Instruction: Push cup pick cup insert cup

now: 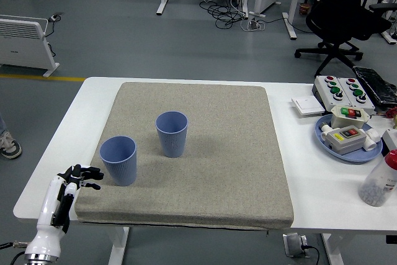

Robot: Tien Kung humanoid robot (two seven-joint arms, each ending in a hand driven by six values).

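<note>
Head view: two blue cups stand upright and apart on the grey mat, the left cup (118, 160) nearer the tabletop's (322, 197) near-left corner, the other cup (172, 133) further in. The left hand (79, 177), fingers loosely spread and empty, waits just beside the left cup, seemingly placed to push it; no right hand shows.

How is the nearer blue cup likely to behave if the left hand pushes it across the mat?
The near cup looks empty and thin-walled, so probably light. It stands upright on its narrower base, and the fabric mat may grip it, so a high push could tip it.
</note>
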